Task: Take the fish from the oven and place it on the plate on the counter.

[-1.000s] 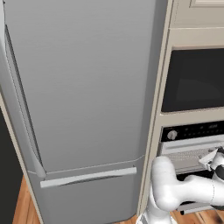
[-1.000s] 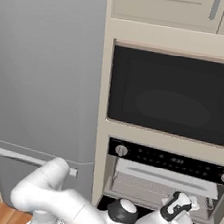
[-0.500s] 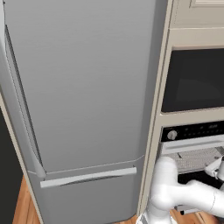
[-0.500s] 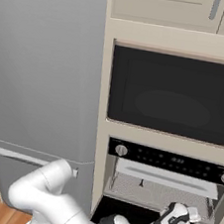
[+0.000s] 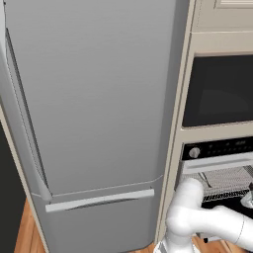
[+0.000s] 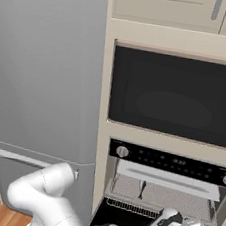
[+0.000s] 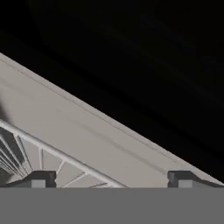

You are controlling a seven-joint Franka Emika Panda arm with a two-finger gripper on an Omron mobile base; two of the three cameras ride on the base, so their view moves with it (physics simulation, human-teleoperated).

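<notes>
The white arm bends low, its elbow forward and the forearm stretched out to the hand; the gripper has its two dark fingertips set wide apart — nothing is seen between them.

— What is the tall grey fridge made of?
— Smooth, brushed-looking metal with a dull sheen. The built-in oven has a glossy black control strip, a round silver metal knob and thin wire racks inside.
— And the black appliance above?
— Glossy dark glass, set in matt cream cabinetry. The floor looks like warm polished wood.
</notes>
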